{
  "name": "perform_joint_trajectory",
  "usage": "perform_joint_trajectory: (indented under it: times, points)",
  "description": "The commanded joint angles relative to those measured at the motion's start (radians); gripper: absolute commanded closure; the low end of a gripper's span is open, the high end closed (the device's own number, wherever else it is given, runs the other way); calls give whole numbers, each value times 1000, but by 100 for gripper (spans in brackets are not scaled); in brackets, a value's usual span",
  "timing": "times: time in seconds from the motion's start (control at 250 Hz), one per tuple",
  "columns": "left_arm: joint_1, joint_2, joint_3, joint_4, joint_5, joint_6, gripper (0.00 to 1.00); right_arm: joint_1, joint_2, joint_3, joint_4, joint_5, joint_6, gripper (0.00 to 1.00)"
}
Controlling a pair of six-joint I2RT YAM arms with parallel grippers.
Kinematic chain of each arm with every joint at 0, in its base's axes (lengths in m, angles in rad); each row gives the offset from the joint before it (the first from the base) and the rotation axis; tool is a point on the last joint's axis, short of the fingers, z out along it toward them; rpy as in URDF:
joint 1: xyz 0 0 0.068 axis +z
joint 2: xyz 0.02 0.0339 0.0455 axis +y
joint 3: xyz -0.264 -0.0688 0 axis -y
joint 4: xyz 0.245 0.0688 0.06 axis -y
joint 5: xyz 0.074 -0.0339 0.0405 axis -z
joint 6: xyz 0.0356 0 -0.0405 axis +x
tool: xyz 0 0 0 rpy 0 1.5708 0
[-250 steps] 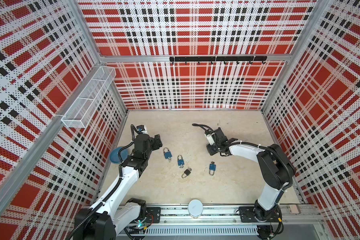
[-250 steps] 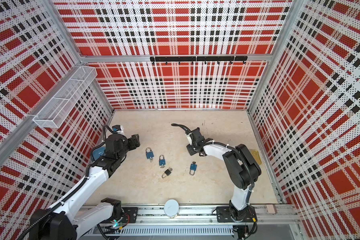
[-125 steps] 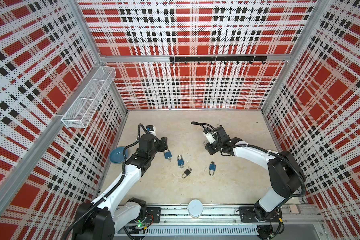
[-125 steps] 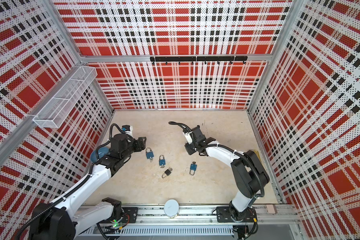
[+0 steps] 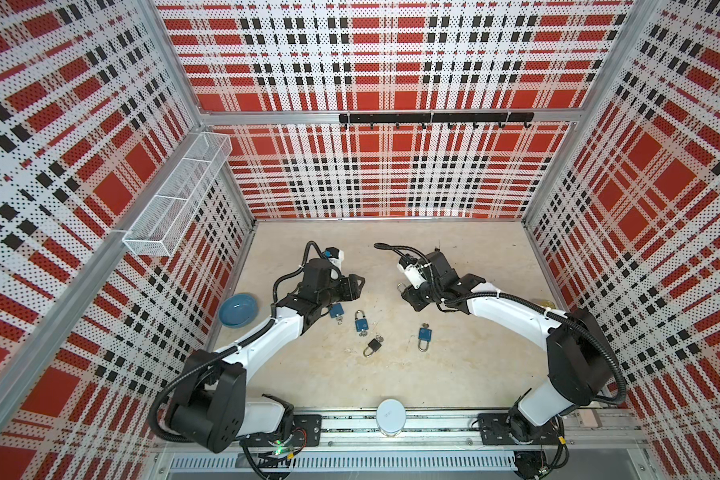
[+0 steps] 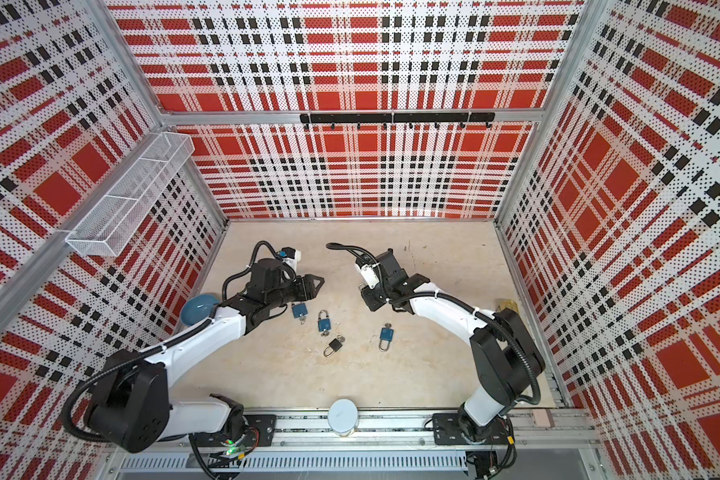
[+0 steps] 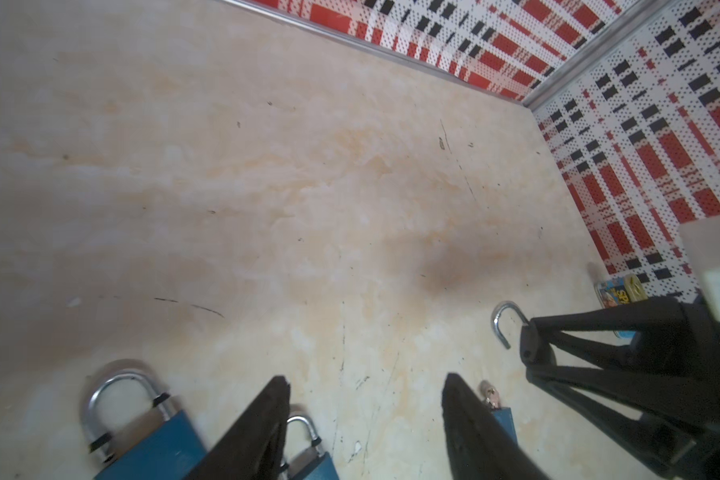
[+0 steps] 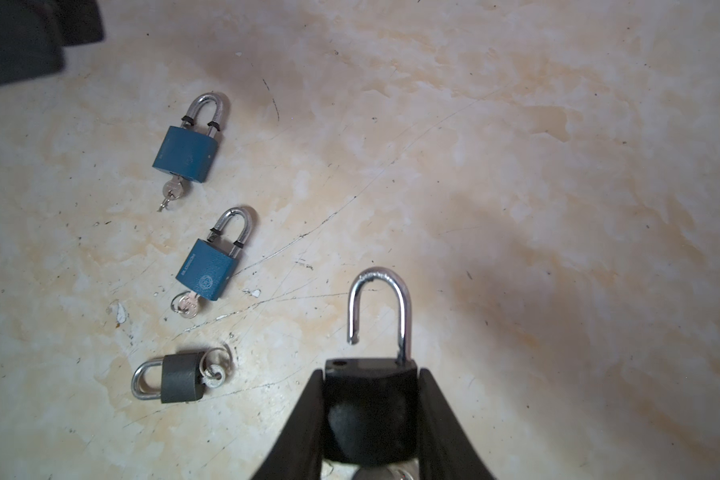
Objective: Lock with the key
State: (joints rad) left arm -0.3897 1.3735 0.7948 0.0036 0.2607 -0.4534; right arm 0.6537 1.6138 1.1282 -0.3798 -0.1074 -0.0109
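right gripper [image 8: 371, 374] pinching the lock [image 8: 368, 399] over the tabletop [image 8: 516, 166], shackle [image 8: 379, 291] sprung open, left gripper [image 7: 366, 380] spread opposite: best press that shackle squarely into its hole, then turn the key [image 8: 391, 473]

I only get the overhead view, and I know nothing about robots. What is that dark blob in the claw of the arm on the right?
Observer: The right wrist view shows the right claw clamped on a black metal padlock.
Visitor: Is it locked?
Observer: No. Its silver shackle stands open, with one end out of the body.
Visitor: And the other arm?
Observer: The left claw holds nothing. Its black fingers stand apart, with beige marbled tabletop and parts of blue padlocks lying on it in view between them.
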Motion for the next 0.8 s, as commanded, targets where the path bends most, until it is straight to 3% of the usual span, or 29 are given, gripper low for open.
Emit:
perform_joint_trajectory:
  times: [0.0, 0.432, 0.796]
  points:
    - [-36, 58, 51, 83, 105, -60, 40, 13, -29, 43, 13, -27, -4, 77]
    - [-70, 261, 105, 282, 294, -165, 45, 35, -32, 63, 9, -37, 0, 78]
    - [-61, 293, 83, 373, 393, -214, 54, 37, -29, 69, 9, -34, 0, 79]
